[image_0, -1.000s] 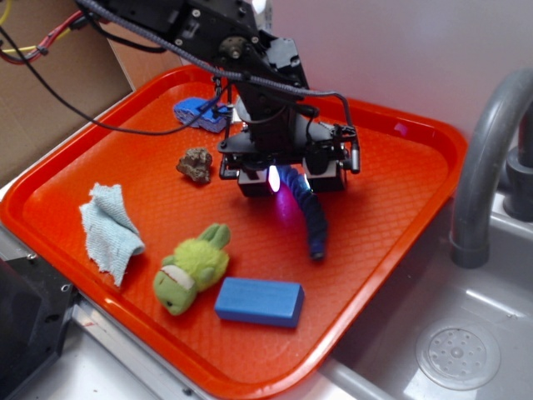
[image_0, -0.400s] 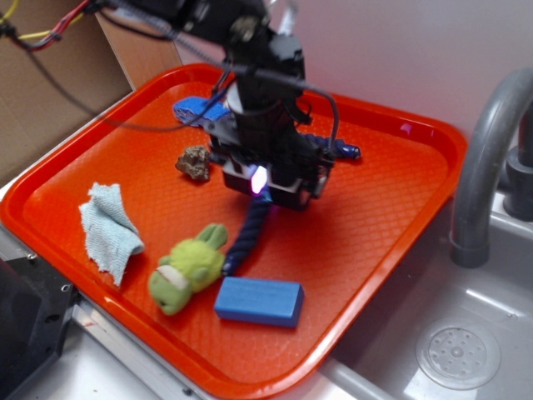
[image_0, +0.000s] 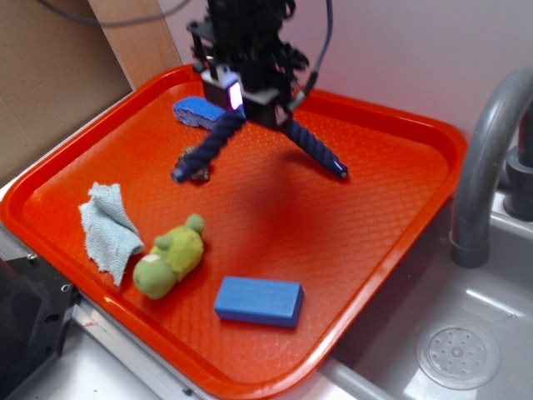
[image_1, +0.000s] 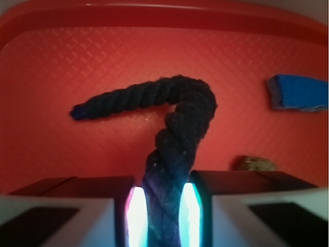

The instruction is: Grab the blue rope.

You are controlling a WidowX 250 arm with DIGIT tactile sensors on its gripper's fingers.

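Observation:
The blue rope [image_0: 316, 152], a thick navy twisted cord, hangs from my gripper [image_0: 250, 96] above the back of the orange tray [image_0: 391, 225]. One end [image_0: 204, 154] droops to the left over a small rock, the other slants down right to the tray floor. In the wrist view the blue rope [image_1: 177, 134] runs up between my lit fingertips [image_1: 136, 216] and bends left, and my gripper [image_1: 162, 216] is shut on it.
On the tray lie a blue sponge [image_0: 197, 111] at the back left, a brown rock [image_0: 198, 167], a pale blue cloth [image_0: 108, 229], a green plush toy [image_0: 169, 257] and a bright blue block [image_0: 259, 301]. A grey faucet [image_0: 483, 150] and sink [image_0: 458, 350] are on the right.
My gripper has risen and moved toward the back of the tray with the rope, which now hangs off the tray floor at its left end. The plush toy has shifted left.

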